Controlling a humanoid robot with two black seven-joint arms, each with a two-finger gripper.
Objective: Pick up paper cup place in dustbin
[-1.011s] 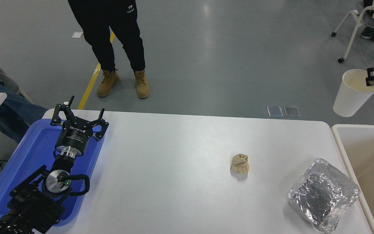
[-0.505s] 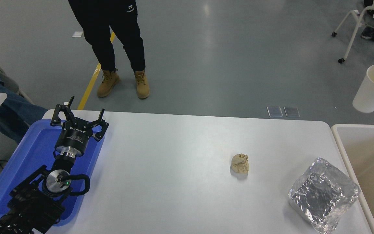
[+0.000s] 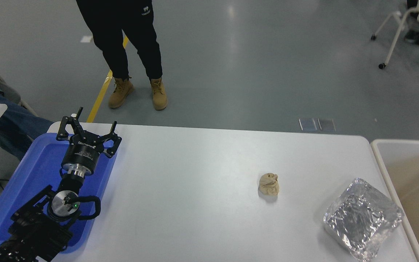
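Observation:
The paper cup is out of view, and so are my right arm and its gripper. Part of the dustbin (image 3: 380, 160) shows at the right edge beside the table, with a rounded white rim and a beige inside. My left gripper (image 3: 88, 129) is parked at the lower left over the blue tray, open, with nothing between its fingers.
A blue plastic tray (image 3: 38, 171) lies at the table's left end. A crumpled tan paper ball (image 3: 268, 183) sits right of centre, and a crinkled silver foil bag (image 3: 362, 218) lies near the front right corner. A person in tan boots (image 3: 138, 92) stands beyond the far edge.
The paper cup, held up at the right edge above the dustbin, moved further right and left the picture together with the right gripper. The left arm has not moved.

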